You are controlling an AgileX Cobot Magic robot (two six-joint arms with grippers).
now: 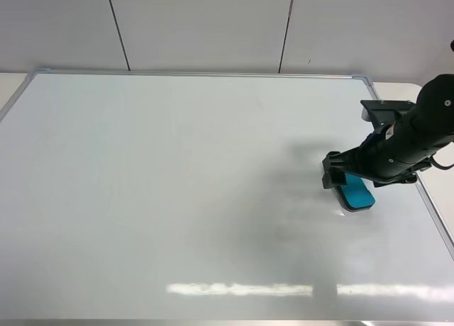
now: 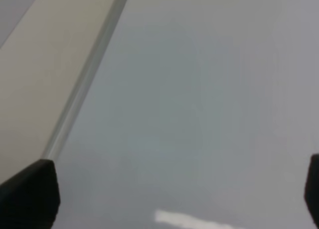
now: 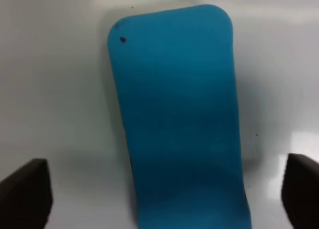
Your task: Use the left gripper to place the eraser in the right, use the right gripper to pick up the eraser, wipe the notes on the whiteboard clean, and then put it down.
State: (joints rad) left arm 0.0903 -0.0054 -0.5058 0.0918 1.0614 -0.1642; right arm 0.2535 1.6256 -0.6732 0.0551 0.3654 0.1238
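Note:
The teal-blue eraser (image 1: 357,195) lies flat on the whiteboard (image 1: 177,198) near its right edge. My right gripper (image 1: 339,177) hovers over the eraser's far end. In the right wrist view the eraser (image 3: 174,119) lies between the spread fingers of the right gripper (image 3: 162,191), which do not touch it, so this gripper is open. My left gripper (image 2: 169,194) shows only in the left wrist view, as two dark tips far apart, open and empty above the whiteboard (image 2: 199,89) near its frame (image 2: 84,79). No marker notes show on the board.
The board's silver frame (image 1: 425,198) runs just right of the eraser, under the right arm (image 1: 425,127). A pale table edge (image 1: 10,85) shows past the board's left corner. A grey panelled wall (image 1: 213,28) stands behind.

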